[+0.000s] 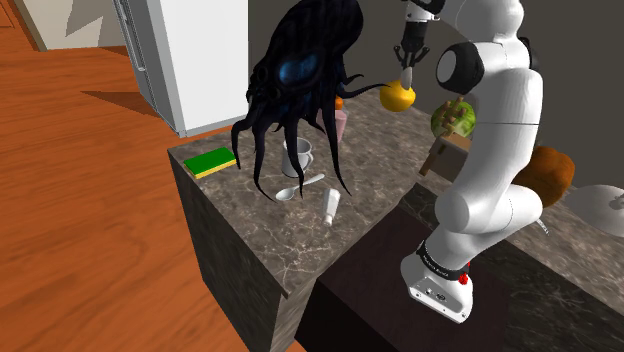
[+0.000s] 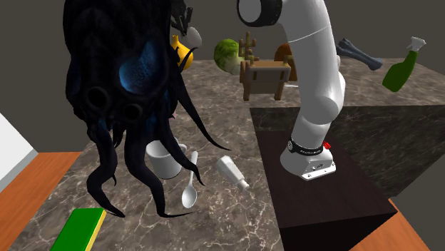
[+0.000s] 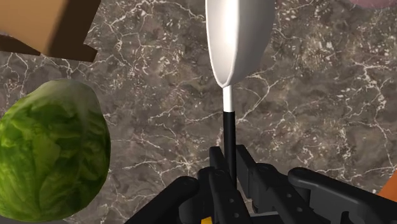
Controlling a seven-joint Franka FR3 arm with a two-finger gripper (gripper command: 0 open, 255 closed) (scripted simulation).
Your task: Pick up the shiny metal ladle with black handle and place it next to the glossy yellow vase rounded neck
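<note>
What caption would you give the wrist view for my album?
Black gripper shut on the ladle by its black handle, pale bowl over the marbled counter, a green lettuce alongside.

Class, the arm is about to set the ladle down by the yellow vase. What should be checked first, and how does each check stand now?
1. Ladle clasped by its black handle in the gripper: ok.
2. Ladle held above the marble counter, not touching it: ok.
3. Yellow vase close below the gripper: ok.
4. Lettuce apart from the ladle's bowl: ok.
5. Bare counter right beside the vase for the ladle: cannot tell.
</note>
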